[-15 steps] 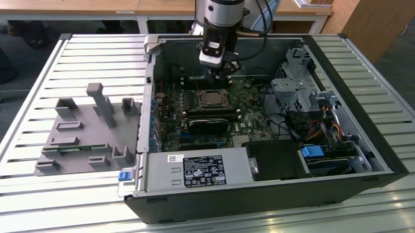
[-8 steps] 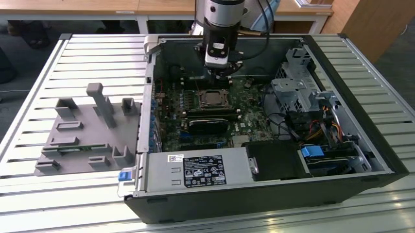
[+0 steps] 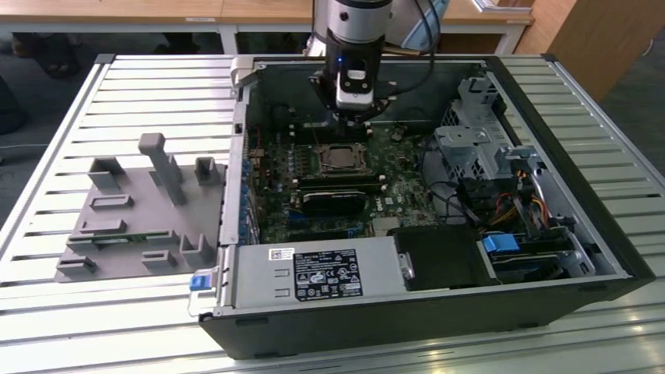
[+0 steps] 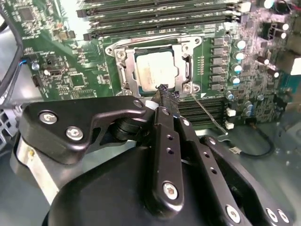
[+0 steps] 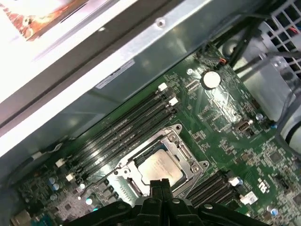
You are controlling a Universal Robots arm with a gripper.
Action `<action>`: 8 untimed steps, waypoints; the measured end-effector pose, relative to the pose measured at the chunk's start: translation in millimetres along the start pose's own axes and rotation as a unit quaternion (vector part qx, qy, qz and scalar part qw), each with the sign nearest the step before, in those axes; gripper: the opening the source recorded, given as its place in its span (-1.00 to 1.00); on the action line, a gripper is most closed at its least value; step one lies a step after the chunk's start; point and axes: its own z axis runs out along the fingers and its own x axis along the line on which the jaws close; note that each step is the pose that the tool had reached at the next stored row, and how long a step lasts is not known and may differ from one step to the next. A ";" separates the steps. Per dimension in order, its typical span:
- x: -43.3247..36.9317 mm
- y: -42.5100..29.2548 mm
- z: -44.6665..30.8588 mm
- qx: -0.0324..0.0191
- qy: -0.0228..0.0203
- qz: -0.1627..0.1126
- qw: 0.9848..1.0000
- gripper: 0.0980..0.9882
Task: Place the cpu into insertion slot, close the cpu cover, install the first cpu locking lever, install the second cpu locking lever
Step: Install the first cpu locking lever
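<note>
The cpu [image 4: 156,70] sits in the insertion slot [image 4: 183,70] with the cpu cover [image 4: 123,66] lowered over it. The pincer [image 4: 162,94], tips closed on nothing visible, stands at the cover's edge beside the unlatched locking lever [image 4: 209,115]. Risk: a sideways slip could scrape the board [image 4: 70,70].

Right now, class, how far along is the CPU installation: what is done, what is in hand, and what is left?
Done: the cpu sits in the insertion slot, with the cpu cover down around it. In hand: the shut gripper has its tips at the socket's edge. Left: one thin locking lever sticks out unlatched, so the lever steps seem unfinished.
</note>
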 end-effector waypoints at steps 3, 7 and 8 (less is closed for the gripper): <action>0.0 0.0 0.3 -0.004 -0.005 -0.014 1.000 -0.98; 0.0 0.0 0.5 -0.005 -0.006 -0.049 0.999 -0.98; 0.0 -0.1 0.6 -0.005 -0.005 -0.058 0.998 -0.98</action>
